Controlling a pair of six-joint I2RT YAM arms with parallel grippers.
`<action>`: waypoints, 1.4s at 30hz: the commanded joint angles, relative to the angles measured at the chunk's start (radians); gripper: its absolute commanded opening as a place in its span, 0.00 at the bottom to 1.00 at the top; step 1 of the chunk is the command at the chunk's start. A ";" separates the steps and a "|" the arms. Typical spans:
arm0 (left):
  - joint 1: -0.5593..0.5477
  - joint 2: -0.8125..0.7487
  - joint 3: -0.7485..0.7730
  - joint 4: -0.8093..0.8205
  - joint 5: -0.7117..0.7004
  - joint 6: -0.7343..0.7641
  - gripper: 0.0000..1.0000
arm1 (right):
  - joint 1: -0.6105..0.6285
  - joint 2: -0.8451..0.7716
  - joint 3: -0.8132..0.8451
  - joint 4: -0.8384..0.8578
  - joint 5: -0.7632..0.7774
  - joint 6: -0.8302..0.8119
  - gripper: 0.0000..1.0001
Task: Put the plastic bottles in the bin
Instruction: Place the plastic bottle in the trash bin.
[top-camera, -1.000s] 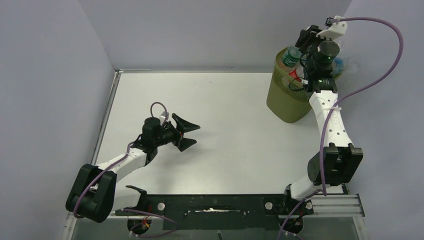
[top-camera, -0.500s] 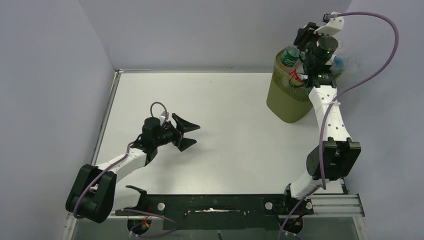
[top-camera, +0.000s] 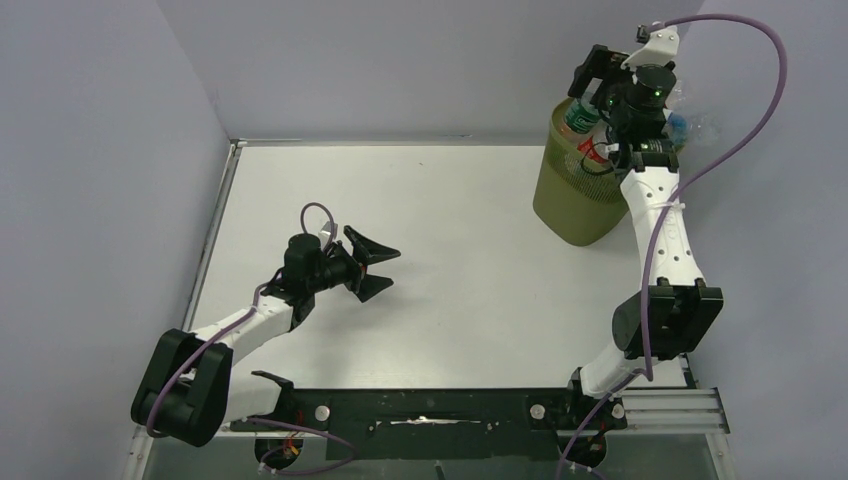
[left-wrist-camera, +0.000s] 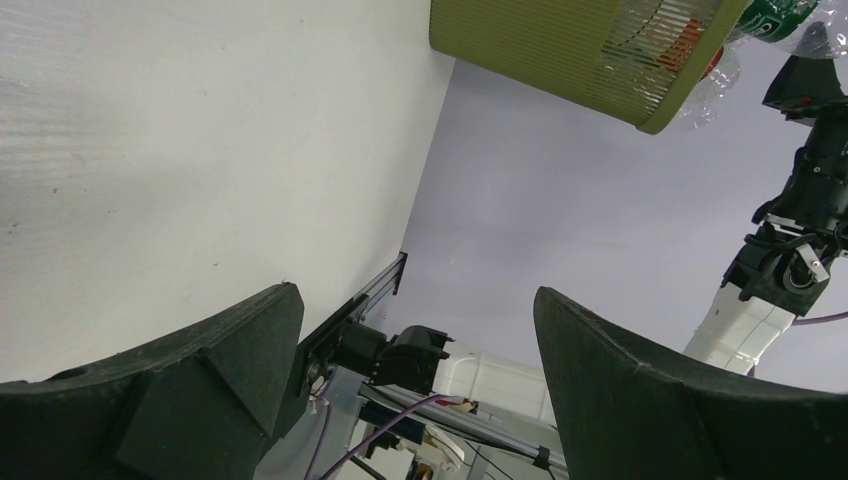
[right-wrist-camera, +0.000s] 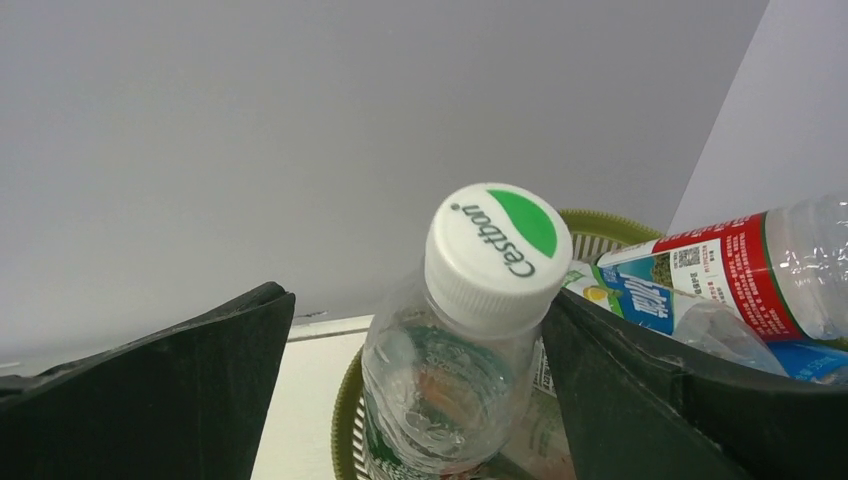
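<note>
The olive-green mesh bin (top-camera: 570, 200) stands at the table's far right and is heaped with plastic bottles. Over its rim my right gripper (top-camera: 592, 85) is open. Between its fingers, in the right wrist view, a clear bottle with a white and green cap (right-wrist-camera: 470, 330) stands upright in the bin (right-wrist-camera: 345, 420); its cap rests by the right finger and is well apart from the left one. A red-labelled bottle (right-wrist-camera: 750, 265) and a blue-labelled one (right-wrist-camera: 640, 295) lie on the heap. My left gripper (top-camera: 378, 268) hovers open and empty at the table's left middle.
Grey walls close in the table on the left, back and right. The bin (left-wrist-camera: 560, 50) sits close to the right wall, with bottles (top-camera: 700, 125) sticking out past its far rim. A black rail runs along the near edge.
My right gripper has opened and let go of the green-capped bottle, which now stands in the bin. That wrist has turned a little. The left arm has not moved.
</note>
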 joint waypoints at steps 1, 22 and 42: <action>0.001 -0.037 0.041 0.035 0.005 0.022 0.87 | 0.003 -0.017 0.087 -0.003 -0.011 -0.012 0.98; 0.003 -0.100 0.051 0.001 -0.002 0.034 0.87 | -0.010 -0.167 0.165 -0.157 0.054 -0.018 0.98; 0.006 -0.167 0.121 -0.124 -0.023 0.148 0.87 | -0.030 -0.317 0.072 -0.272 -0.019 -0.002 0.98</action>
